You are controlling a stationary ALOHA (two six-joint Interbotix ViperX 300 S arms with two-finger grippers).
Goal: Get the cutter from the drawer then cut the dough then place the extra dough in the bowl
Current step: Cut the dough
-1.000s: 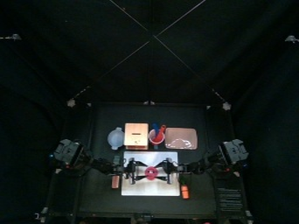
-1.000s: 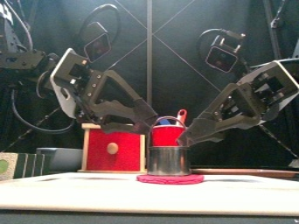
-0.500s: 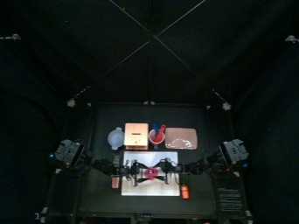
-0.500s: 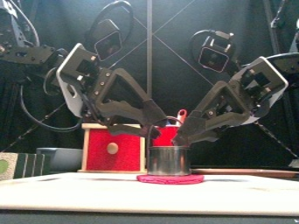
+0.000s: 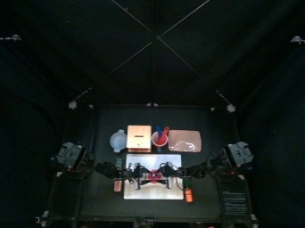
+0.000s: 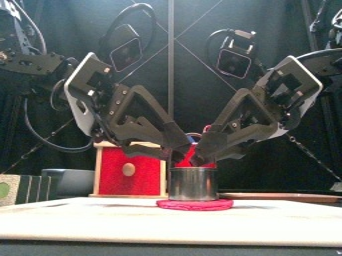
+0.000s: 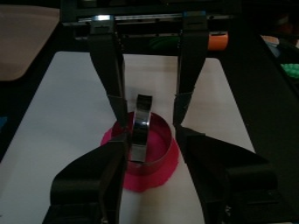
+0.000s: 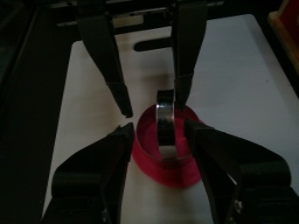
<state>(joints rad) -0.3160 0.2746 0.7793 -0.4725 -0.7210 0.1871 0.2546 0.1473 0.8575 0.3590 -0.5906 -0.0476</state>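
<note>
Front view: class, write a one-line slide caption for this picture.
The left gripper and right gripper converge over the metal cutter standing on pink dough on a white board.

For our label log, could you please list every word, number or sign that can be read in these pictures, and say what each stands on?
None can be read.
The metal cutter, the pink dough, the white cutting board and the wooden box show no print, brand or number in any view.
</note>
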